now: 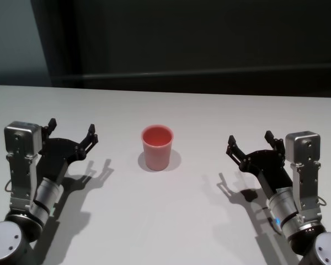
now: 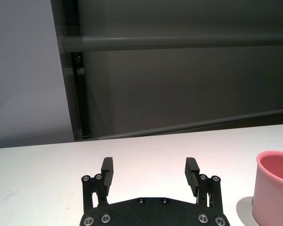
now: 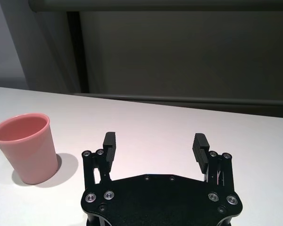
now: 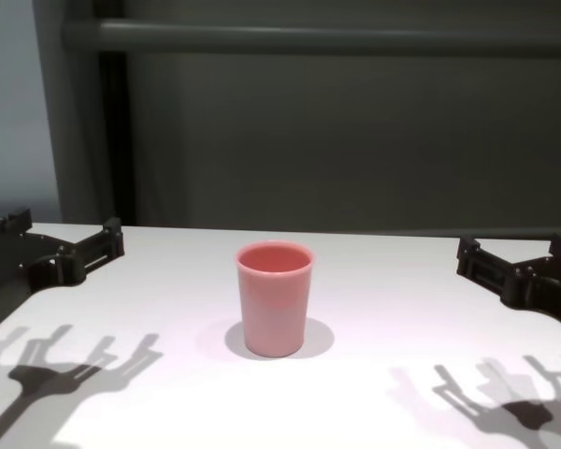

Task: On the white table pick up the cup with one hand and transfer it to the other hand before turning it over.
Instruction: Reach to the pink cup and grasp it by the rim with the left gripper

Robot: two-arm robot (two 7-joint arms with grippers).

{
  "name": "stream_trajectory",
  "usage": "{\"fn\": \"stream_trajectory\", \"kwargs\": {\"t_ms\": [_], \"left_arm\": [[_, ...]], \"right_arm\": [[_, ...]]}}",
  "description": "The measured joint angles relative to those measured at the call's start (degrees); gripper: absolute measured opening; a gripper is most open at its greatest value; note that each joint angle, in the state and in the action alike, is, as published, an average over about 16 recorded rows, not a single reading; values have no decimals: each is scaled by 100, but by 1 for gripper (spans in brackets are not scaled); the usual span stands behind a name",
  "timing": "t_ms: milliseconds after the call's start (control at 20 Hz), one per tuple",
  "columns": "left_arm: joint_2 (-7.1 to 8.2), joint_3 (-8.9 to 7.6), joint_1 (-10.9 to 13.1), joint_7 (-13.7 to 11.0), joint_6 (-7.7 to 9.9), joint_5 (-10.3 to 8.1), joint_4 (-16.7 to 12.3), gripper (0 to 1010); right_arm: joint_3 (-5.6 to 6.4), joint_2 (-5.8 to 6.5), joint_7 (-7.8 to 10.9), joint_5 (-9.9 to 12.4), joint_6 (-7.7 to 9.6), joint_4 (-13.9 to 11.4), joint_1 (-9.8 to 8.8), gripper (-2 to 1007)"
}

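The pink cup [image 1: 156, 147] stands upright, mouth up, in the middle of the white table [image 1: 171, 221]. It also shows in the chest view [image 4: 275, 297], the left wrist view [image 2: 273, 188] and the right wrist view [image 3: 26, 147]. My left gripper [image 1: 71, 130] is open and empty, above the table to the cup's left, also in the left wrist view [image 2: 150, 172]. My right gripper [image 1: 250, 141] is open and empty, to the cup's right, also in the right wrist view [image 3: 154, 145]. Both are well apart from the cup.
A dark wall with a grey horizontal rail [image 4: 309, 37] runs behind the table's far edge [image 1: 171, 89]. Nothing else lies on the table.
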Motion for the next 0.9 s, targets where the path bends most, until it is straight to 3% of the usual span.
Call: {"fn": "stream_trajectory", "kwargs": {"t_ms": [900], "left_arm": [[0,0,0,0,0,0,0,1003]], "right_arm": [[0,0,0,0,0,0,0,1002]]}}
